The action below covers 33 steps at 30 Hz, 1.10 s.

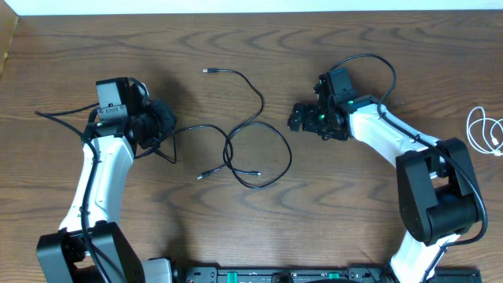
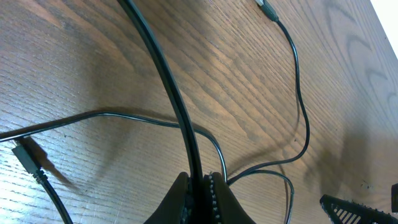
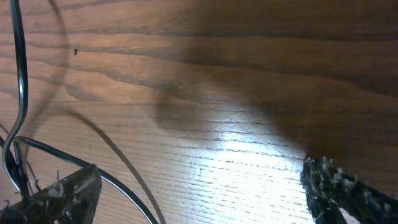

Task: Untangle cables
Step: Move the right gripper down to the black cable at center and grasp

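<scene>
Across the middle of the overhead frame, on the wooden table (image 1: 377, 47), lies the black cable (image 1: 259, 153): one strand runs from a small plug (image 1: 207, 71) near the upper centre down into a round loop at the centre, and two short ends lie at that loop's lower left and inside its lower part. At the left of the frame the left end effector (image 1: 161, 130) is pinched tight on a strand of this cable; the left wrist view shows its fingers (image 2: 180, 196) pressed together at the bottom edge, with the black cord passing up between them toward the top of that frame. Right of the loop, the right end effector (image 1: 297, 118) stands spread wide and holds nothing; in its wrist view the two fingers (image 3: 62, 190) sit at the lower left and lower right corners with bare table between, and black strands pass by the left-hand one, though I cannot tell whether they touch. At the far right edge of the overhead frame the white cable (image 1: 486, 132) lies in small loops, well apart from the black one
</scene>
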Each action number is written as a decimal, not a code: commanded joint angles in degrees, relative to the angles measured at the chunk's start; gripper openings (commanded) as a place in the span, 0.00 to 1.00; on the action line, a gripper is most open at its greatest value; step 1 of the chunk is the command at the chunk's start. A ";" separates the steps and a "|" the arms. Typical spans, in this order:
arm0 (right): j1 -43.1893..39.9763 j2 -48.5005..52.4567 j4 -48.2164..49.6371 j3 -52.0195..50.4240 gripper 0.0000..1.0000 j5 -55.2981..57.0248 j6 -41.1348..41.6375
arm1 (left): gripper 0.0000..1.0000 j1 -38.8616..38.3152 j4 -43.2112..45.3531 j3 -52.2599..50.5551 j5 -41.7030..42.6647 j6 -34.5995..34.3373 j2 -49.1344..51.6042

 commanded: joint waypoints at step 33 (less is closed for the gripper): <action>2.36 0.42 1.03 0.70 0.99 -4.66 -0.39 | 0.59 0.11 1.75 0.57 -7.54 -1.68 0.22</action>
